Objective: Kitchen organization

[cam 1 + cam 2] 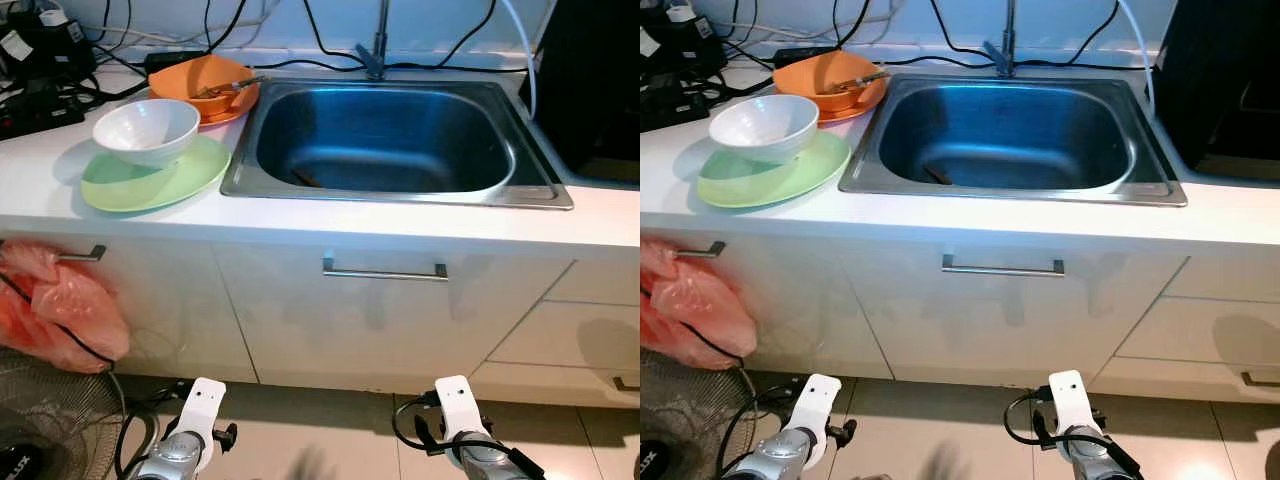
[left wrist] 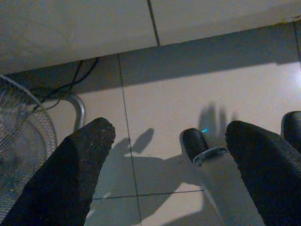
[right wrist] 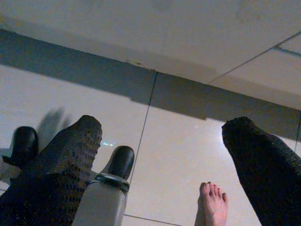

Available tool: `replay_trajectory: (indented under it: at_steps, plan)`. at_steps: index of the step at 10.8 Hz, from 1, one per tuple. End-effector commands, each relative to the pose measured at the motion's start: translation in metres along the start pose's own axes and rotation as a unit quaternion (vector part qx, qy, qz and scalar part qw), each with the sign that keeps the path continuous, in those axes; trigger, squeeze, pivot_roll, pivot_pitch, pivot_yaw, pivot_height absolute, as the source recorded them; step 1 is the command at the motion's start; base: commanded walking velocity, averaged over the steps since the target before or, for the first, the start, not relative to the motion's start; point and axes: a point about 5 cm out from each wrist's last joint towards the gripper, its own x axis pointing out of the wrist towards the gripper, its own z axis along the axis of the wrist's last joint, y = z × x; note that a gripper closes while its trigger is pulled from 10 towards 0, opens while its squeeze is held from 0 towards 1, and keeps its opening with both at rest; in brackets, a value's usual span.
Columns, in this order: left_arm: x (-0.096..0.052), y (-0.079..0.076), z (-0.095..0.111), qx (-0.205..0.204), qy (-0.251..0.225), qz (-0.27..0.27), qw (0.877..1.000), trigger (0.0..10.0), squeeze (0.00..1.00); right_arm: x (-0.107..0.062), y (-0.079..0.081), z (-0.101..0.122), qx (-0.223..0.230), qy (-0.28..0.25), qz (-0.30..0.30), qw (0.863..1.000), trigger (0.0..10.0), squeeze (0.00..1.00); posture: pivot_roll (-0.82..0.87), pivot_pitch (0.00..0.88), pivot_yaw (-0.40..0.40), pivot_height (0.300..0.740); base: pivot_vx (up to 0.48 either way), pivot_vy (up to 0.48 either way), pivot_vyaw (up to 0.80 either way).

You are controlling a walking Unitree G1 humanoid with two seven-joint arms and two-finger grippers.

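Observation:
A white bowl [image 1: 147, 128] rests on a pale green plate [image 1: 150, 180] on the white counter, left of the steel sink [image 1: 390, 190]. Behind them an orange bowl [image 1: 200, 82] holding utensils stands on an orange plate. A dark utensil [image 1: 305, 178] lies on the sink's bottom. Both arms hang low before the cabinets, the left arm [image 1: 195, 420] and the right arm [image 1: 458, 412]. Down by the floor tiles, my left gripper [image 2: 170, 129] is open with nothing between its fingers. My right gripper [image 3: 162, 126] is likewise open over the floor.
An orange plastic bag [image 1: 60, 305] hangs from the left drawer handle, above a floor fan [image 1: 45, 415]. Cables and power strips [image 1: 40, 95] crowd the counter's back left. The faucet [image 1: 375, 50] stands behind the sink. A person's bare foot [image 3: 212, 201] is on the tiles near my right gripper.

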Motion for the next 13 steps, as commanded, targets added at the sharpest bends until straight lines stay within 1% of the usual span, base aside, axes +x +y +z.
replay_trajectory:
  at_steps: [1, 2, 5, 8, 13]
  plan:
    - [0.000, 0.004, -0.002, -0.018, 0.007, 0.013, 1.000, 10.0, 0.00, 0.001, 0.003, 0.004, -0.007, 0.000, 0.005, 1.000, 10.0, 0.00, 0.10, 0.015, 0.016, 0.740, 0.000, 0.000, 0.00]
    - [-0.001, 0.006, -0.002, -0.032, 0.007, 0.018, 0.999, 10.0, 0.00, 0.001, 0.004, 0.004, -0.004, 0.000, 0.007, 1.000, 10.0, 0.00, 0.10, 0.016, 0.018, 0.740, 0.000, 0.000, 0.00]
    - [0.000, 0.007, 0.000, -0.012, 0.007, 0.017, 1.000, 10.0, 0.00, 0.000, 0.003, -0.003, 0.002, 0.009, 0.008, 1.000, 10.0, 0.00, 0.10, 0.013, 0.023, 0.740, 0.000, 0.000, 0.00]
    - [0.000, 0.005, 0.000, -0.013, 0.008, 0.011, 1.000, 10.0, 0.00, -0.001, 0.001, -0.006, 0.008, 0.011, 0.004, 1.000, 10.0, 0.00, 0.10, 0.020, 0.023, 0.740, 0.000, 0.000, 0.00]
    - [0.000, 0.003, -0.003, -0.016, 0.011, 0.009, 1.000, 10.0, 0.00, 0.000, 0.003, -0.002, -0.005, 0.011, 0.008, 1.000, 10.0, 0.00, 0.11, 0.017, 0.012, 0.740, 0.000, 0.000, 0.00]
